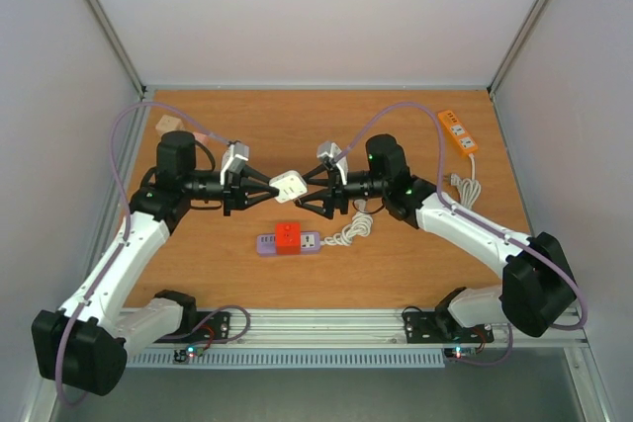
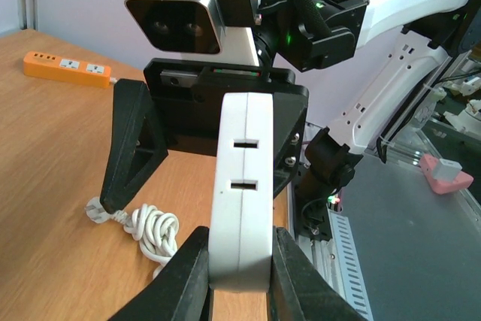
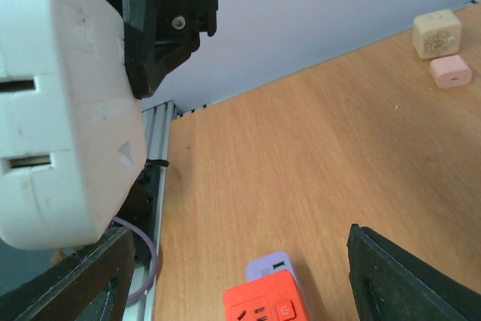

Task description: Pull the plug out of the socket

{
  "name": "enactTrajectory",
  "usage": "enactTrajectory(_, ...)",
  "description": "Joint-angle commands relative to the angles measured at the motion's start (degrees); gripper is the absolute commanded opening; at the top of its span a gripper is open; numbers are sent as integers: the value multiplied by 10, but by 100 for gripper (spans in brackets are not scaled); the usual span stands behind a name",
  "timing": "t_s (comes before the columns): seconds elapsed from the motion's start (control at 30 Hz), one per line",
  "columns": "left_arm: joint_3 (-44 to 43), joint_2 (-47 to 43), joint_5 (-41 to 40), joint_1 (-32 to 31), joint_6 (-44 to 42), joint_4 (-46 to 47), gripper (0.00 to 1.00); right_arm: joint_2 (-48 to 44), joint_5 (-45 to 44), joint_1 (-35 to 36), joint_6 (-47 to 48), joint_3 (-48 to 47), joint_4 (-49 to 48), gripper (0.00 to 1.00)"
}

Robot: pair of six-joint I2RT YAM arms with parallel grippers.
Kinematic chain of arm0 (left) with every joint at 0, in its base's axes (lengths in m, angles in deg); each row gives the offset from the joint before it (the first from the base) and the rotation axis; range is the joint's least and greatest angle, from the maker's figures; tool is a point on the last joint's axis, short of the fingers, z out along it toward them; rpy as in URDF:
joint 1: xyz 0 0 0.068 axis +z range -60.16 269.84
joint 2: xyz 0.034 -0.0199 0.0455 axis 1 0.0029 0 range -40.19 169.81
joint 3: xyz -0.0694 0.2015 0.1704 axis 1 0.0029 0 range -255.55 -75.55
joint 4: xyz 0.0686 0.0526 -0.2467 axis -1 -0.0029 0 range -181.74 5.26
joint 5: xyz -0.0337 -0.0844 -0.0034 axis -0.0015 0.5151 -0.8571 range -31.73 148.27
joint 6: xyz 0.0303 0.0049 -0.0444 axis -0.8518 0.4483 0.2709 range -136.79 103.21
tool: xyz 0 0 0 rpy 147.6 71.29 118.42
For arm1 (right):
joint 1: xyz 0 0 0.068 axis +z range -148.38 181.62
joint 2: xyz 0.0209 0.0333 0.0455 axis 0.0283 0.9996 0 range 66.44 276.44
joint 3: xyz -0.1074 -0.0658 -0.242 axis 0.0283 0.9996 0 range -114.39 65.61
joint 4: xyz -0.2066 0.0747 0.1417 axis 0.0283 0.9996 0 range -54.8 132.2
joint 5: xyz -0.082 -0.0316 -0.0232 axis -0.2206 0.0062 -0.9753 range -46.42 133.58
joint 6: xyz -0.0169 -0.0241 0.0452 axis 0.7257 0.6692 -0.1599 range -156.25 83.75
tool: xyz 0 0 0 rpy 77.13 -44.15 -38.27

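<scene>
Fingers (image 2: 180,280) of the left gripper (image 1: 261,190) clamp the white plug (image 1: 289,185), raised clear above the purple socket strip (image 1: 265,244), while the right gripper (image 1: 309,195) stands wide open beside that plug; extraction looks complete, with only set-down possibly remaining.

Left side of white plug (image 3: 60,103) beyond right wrist view's edge

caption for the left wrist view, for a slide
Left gripper shut on a white adapter, the open right gripper facing it above the table.
</scene>
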Motion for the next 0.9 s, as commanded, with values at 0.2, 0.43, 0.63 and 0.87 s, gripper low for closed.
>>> enactTrajectory(0.2,15,-7,-5,3,23,57,1,-13,24,15,-25,7,-28,78)
enactTrajectory(0.43,25,-6,-12,3,26,66,1,-14,17,14,-41,6,-39,78)
enactTrajectory(0.63,32,-7,-13,3,24,70,1,-12,6,14,-47,1,-43,78)
enactTrajectory(0.87,37,-8,-17,3,22,71,1,-11,-24,14,-56,-2,-50,78)
